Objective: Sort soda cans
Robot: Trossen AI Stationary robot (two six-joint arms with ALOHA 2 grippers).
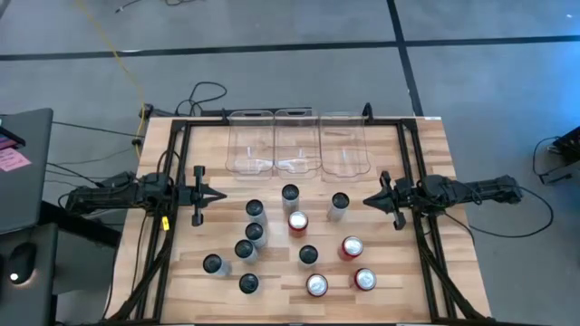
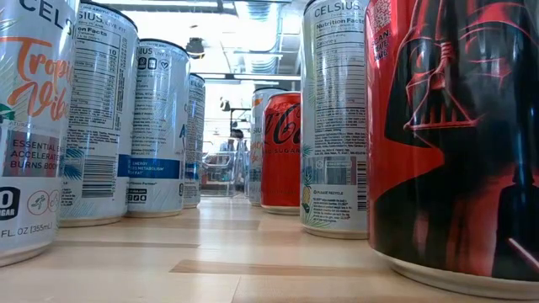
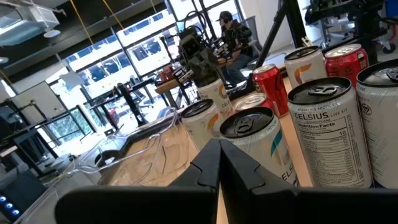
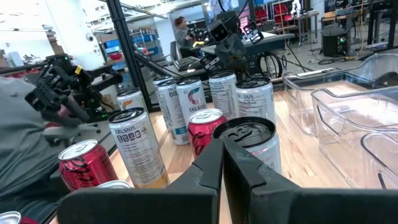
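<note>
Soda cans (image 1: 290, 237) are clustered at lower centre of the table (image 1: 426, 163), flanked by the closed left gripper (image 1: 220, 195) and closed right gripper (image 1: 368, 201), below clear bins (image 1: 297, 143).

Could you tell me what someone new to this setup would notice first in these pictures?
First, the cluster of soda cans standing upright in the middle of the wooden table: red ones mostly toward the right, silver-grey ones mostly toward the left. Next, three clear bins lined along the far edge. The left end effector and right end effector sit shut at either side of the cans, pointing inward.
</note>
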